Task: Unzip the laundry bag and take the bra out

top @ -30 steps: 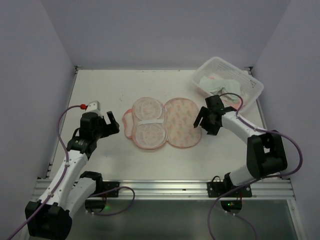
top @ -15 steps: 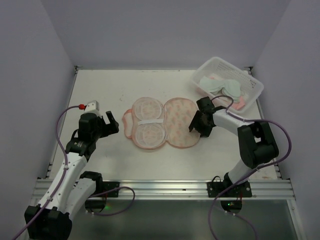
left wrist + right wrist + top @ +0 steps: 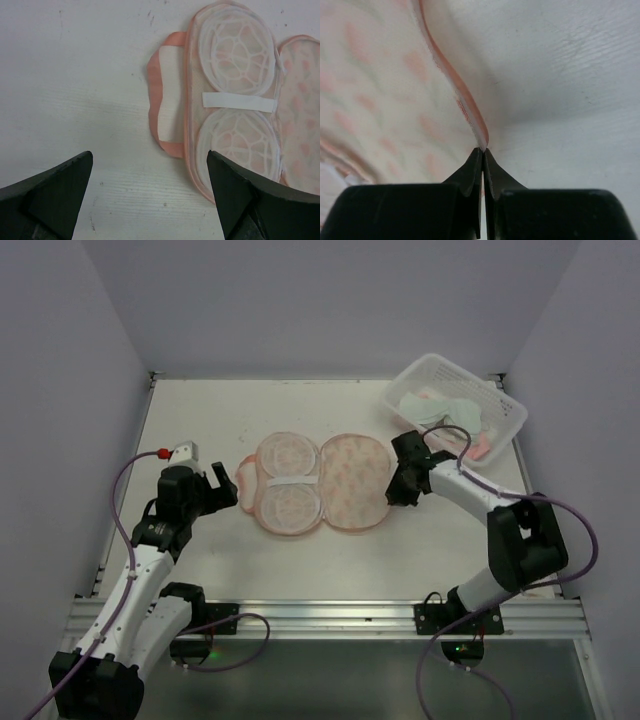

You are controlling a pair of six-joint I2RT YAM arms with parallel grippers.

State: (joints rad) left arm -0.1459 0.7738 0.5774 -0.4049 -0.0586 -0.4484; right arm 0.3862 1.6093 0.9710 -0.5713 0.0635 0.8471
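Observation:
The laundry bag (image 3: 320,485) lies unzipped and spread flat at mid-table, both halves facing up. Its left half shows white mesh domes under a white strap (image 3: 239,101); its right half is pink with an orange pattern (image 3: 380,95). My right gripper (image 3: 397,490) is shut on the bag's right zipper rim, and the pink edge runs up from the pinched fingertips (image 3: 483,150). My left gripper (image 3: 225,487) is open and hangs just left of the bag's pink loop (image 3: 159,100), with nothing between its fingers (image 3: 150,156). The mint-green bra (image 3: 440,408) lies in the basket.
A white slotted plastic basket (image 3: 508,423) stands at the far right corner, behind my right arm. The enclosure's pale walls close in on three sides. A metal rail (image 3: 330,615) runs along the near table edge.
My right gripper has moved in from the right and shut on the bag's right rim. The bag has shifted slightly left and away. The left arm has hardly moved.

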